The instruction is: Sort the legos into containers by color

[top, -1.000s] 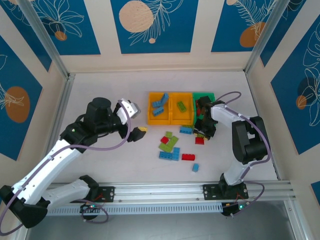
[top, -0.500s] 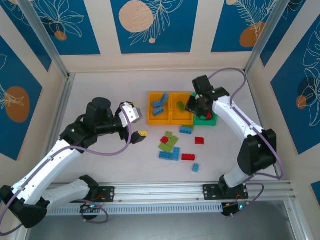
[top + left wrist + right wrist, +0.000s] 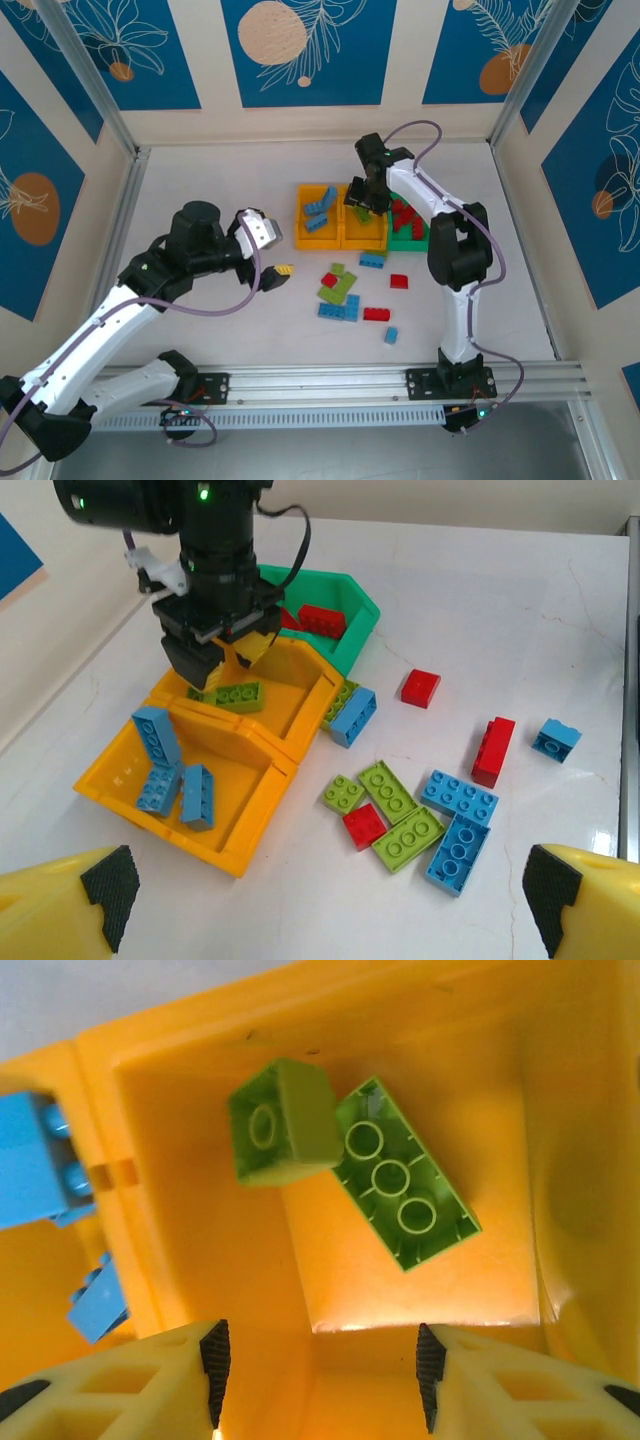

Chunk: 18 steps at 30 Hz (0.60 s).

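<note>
A lime brick point(image 3: 283, 1120) is judged dropped into the middle bin point(image 3: 200, 1260) from parted, empty right jaws. Left jaws are held wide; a red brick point(image 3: 399, 281) should be grasped next.

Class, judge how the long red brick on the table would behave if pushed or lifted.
The long red brick looks like rigid plastic: probably stiff and light. Lying flat on the glossy table, it would likely slide rather than roll or tip.
</note>
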Each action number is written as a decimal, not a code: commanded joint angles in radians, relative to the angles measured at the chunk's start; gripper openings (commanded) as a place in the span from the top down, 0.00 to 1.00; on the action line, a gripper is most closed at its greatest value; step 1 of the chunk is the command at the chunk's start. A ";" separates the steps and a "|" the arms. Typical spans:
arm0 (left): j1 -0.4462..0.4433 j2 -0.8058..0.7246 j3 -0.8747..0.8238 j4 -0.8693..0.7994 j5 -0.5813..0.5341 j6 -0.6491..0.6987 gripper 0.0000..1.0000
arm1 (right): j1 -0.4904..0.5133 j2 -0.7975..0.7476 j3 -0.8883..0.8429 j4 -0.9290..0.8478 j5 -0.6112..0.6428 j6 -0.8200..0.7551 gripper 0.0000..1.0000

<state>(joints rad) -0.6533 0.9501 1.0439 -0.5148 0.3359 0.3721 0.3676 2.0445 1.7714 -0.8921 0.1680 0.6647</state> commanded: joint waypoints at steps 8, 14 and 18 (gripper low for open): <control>-0.011 0.034 -0.028 0.076 -0.027 0.019 0.00 | 0.111 -0.555 -0.501 0.029 0.050 0.062 0.42; -0.011 0.074 -0.017 0.079 -0.008 0.034 0.00 | 0.243 -0.557 -0.608 -0.026 0.017 0.208 0.42; -0.012 0.083 -0.014 0.080 -0.005 0.019 0.00 | 0.300 -0.452 -0.610 0.011 -0.019 0.238 0.41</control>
<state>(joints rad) -0.6552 1.0344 1.0256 -0.4530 0.3202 0.3847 0.6395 1.5295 1.1698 -0.8848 0.1852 0.8345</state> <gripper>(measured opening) 0.998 0.585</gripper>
